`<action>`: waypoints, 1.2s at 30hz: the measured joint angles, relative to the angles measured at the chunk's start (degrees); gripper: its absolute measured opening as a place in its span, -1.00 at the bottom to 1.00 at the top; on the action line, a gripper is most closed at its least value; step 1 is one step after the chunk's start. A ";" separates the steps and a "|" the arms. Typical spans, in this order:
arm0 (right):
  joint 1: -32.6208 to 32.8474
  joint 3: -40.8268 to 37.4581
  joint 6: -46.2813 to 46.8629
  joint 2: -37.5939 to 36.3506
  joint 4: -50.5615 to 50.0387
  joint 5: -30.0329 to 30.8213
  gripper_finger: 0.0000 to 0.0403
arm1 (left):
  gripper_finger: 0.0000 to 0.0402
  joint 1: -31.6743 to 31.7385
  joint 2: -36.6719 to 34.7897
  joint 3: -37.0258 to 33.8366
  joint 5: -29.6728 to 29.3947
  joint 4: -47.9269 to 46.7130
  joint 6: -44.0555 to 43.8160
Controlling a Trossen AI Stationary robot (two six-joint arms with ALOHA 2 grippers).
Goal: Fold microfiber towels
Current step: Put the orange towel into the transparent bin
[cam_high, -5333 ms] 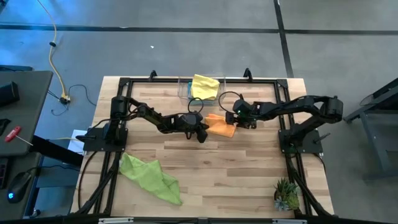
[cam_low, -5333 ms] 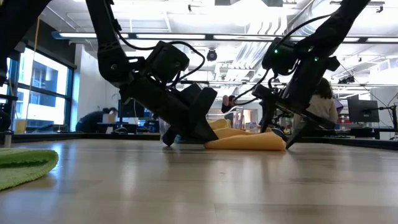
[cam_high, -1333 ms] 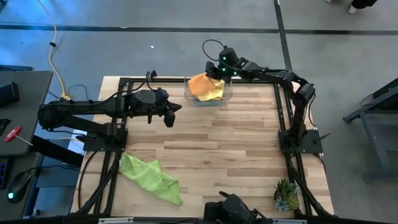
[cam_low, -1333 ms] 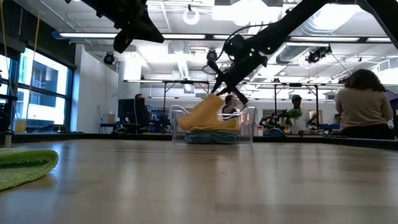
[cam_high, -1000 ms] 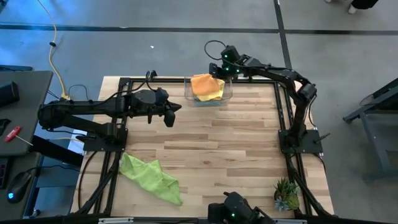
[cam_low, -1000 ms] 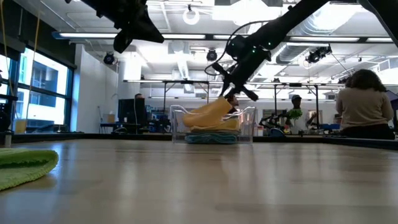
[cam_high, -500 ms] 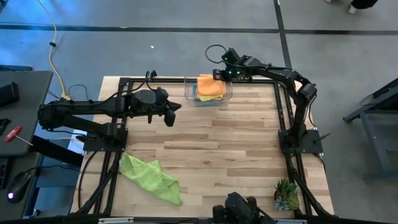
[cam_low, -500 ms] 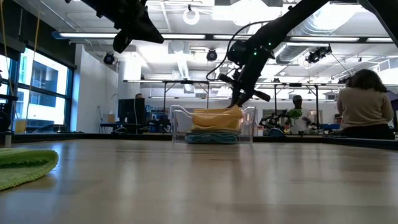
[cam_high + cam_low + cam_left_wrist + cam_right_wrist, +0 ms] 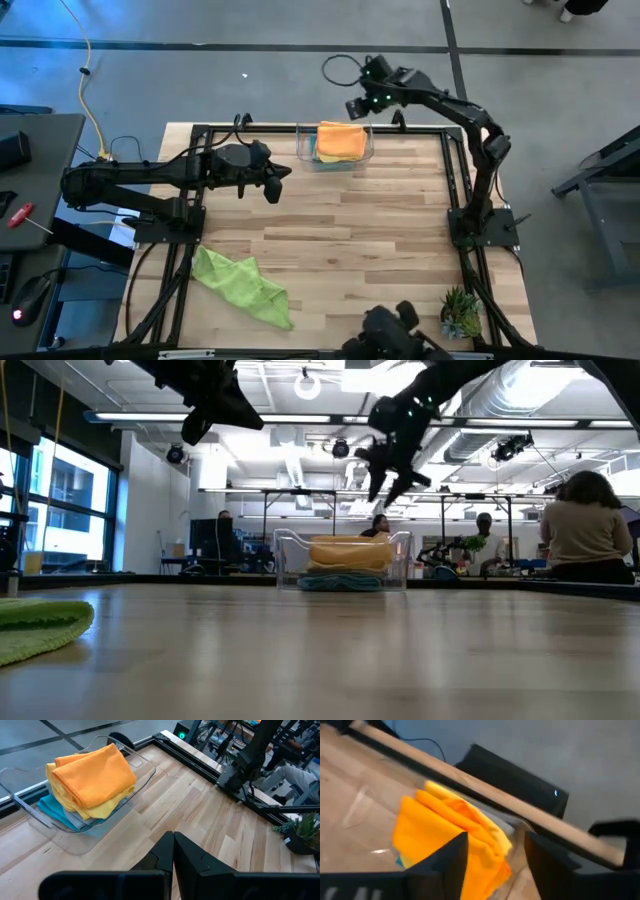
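A clear plastic bin (image 9: pixel 305 148) stands at the table's far edge with a stack of folded towels in it. The orange towel (image 9: pixel 341 139) lies flat on top, a yellow one (image 9: pixel 97 810) under it and a teal one (image 9: pixel 49 807) at the bottom. A crumpled lime green towel (image 9: pixel 243 284) lies near the front left. My right gripper (image 9: pixel 358 106) hangs open above the bin's far side, clear of the orange towel (image 9: pixel 437 837). My left gripper (image 9: pixel 273 187) hovers shut over the table's left half, holding nothing.
A small green spiky plant (image 9: pixel 460 312) stands at the near right corner. Black frame rails (image 9: pixel 200 130) run round the table. The bare wood (image 9: pixel 360 240) between the bin and the plant is free. People sit in the room beyond (image 9: pixel 585 530).
My right gripper lowered the tilted orange towel onto the stack in the bin, where it now lies flat. It then let go, rose clear of the bin toward the far edge and rolled its wrist.
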 joint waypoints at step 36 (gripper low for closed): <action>8.50 -0.54 -4.99 11.55 8.39 -0.99 -1.00 | -1.00 0.00 -0.35 0.02 -1.49 -1.53 -1.33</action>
